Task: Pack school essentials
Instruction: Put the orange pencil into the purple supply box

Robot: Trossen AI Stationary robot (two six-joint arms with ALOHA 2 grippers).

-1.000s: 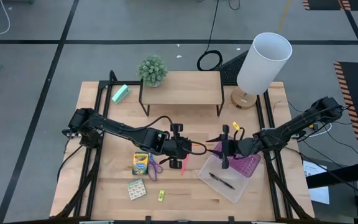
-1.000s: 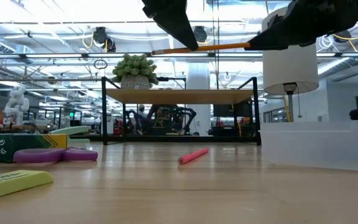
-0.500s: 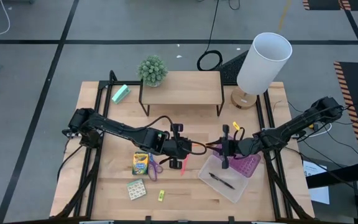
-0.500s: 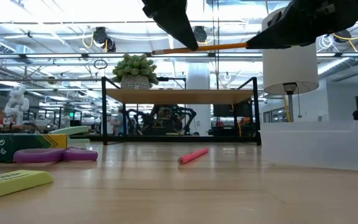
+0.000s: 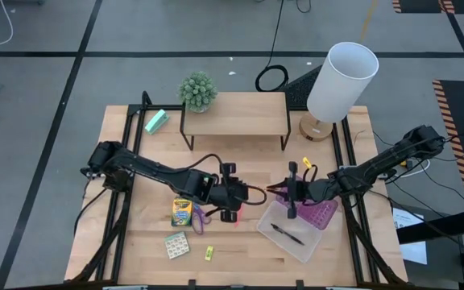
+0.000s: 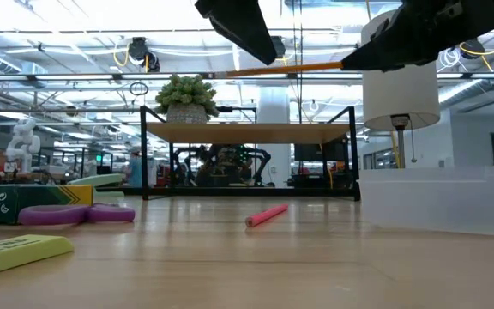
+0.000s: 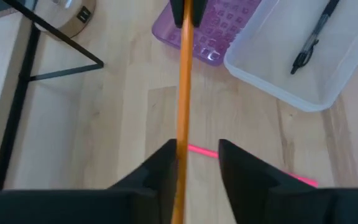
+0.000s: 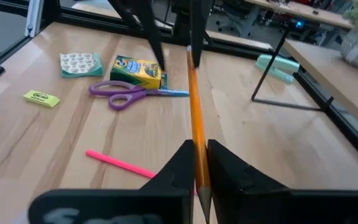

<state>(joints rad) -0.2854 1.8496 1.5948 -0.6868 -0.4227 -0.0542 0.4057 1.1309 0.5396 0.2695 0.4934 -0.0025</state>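
We see the orange pencil (image 6: 290, 67) held level in the air above the middle of the table: a thin, straight, smooth stick, bright orange along its shaft, with a bare-wood sharpened tip. In the right wrist view it runs (image 8: 197, 134) between the right gripper (image 8: 197, 163) fingers, which are pinched tight on it. In the left wrist view the same pencil (image 7: 183, 93) lies against one finger of the left gripper (image 7: 195, 163), whose fingers stand parted with a clear gap on the other side, so that gripper is not clamping it.

From above, the two grippers face each other near the table's centre, the left gripper (image 5: 234, 196) at about 9 o'clock from the right gripper (image 5: 291, 193).

Below them the pink pencil (image 6: 267, 215) lies flat on the pale wood-grain table (image 5: 240, 250), a slim matte rod. At 8 o'clock from the left gripper sits the crayon box (image 5: 182, 212), a yellow-green cardboard rectangle, with the purple-handled scissors (image 8: 129, 92) just beside it, their looped plastic handles glossy. Farther toward 7 o'clock lie the flat, patterned card pack (image 5: 177, 244) and the small yellow piece (image 5: 209, 253).

At 5 o'clock from the right gripper a clear plastic box (image 5: 292, 234), shallow and rectangular, holds the black pen (image 5: 286, 234); its translucent purple lid (image 5: 319, 213) with a moulded grid rests against the box.
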